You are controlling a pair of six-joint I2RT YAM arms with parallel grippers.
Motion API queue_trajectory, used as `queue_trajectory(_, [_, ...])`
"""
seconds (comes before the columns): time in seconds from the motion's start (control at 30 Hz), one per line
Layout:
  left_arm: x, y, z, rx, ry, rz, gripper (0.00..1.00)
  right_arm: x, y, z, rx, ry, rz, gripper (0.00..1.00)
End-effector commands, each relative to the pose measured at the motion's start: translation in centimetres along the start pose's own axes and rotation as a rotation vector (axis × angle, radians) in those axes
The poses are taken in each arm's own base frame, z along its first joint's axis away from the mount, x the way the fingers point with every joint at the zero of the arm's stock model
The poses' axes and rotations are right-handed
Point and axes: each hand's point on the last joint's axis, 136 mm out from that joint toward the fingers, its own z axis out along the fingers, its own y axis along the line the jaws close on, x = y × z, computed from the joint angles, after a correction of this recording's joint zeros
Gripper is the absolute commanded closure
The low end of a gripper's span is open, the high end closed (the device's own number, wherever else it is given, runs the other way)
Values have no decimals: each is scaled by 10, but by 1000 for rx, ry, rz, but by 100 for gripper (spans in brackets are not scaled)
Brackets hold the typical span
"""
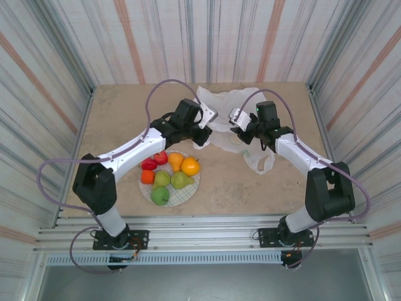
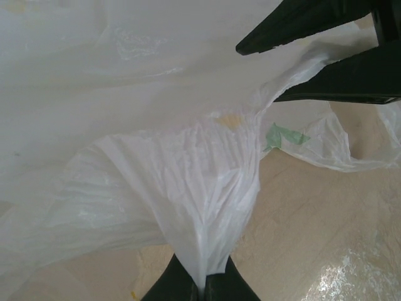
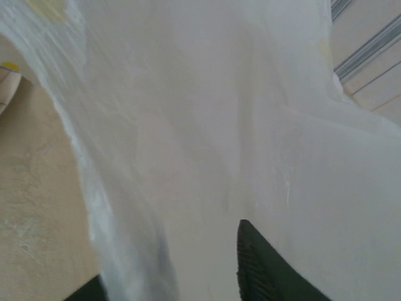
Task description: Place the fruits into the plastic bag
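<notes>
The jaws of the left gripper [image 2: 202, 285] clench the plastic bag [image 2: 188, 188]. Those of the right gripper [image 3: 172, 282] straddle it, and I cannot tell if they grasp. Pulled apart, the thin film may slip or tear.

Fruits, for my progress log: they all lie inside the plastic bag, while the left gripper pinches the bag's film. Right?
Not quite. The top external view shows the fruits on the plaid plate, outside the plastic bag. The left gripper does pinch the bag's film.

Both arms reach inward to the plastic bag [image 2: 188, 188]. The left hand [image 2: 203, 285] pinches its film; the right hand [image 3: 169, 276] straddles it, fingers apart.
</notes>
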Motion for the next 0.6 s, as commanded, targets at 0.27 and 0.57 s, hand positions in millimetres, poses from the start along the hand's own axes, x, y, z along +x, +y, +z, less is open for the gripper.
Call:
queue_trajectory(0.27, [-18, 10, -27, -56, -100, -87, 87, -50, -4, -35, 245, -5, 130, 100])
queue_trajectory(0.57, [-36, 13, -77, -81, -274, -175, 26, -60, -14, -66, 357, 1, 412, 100])
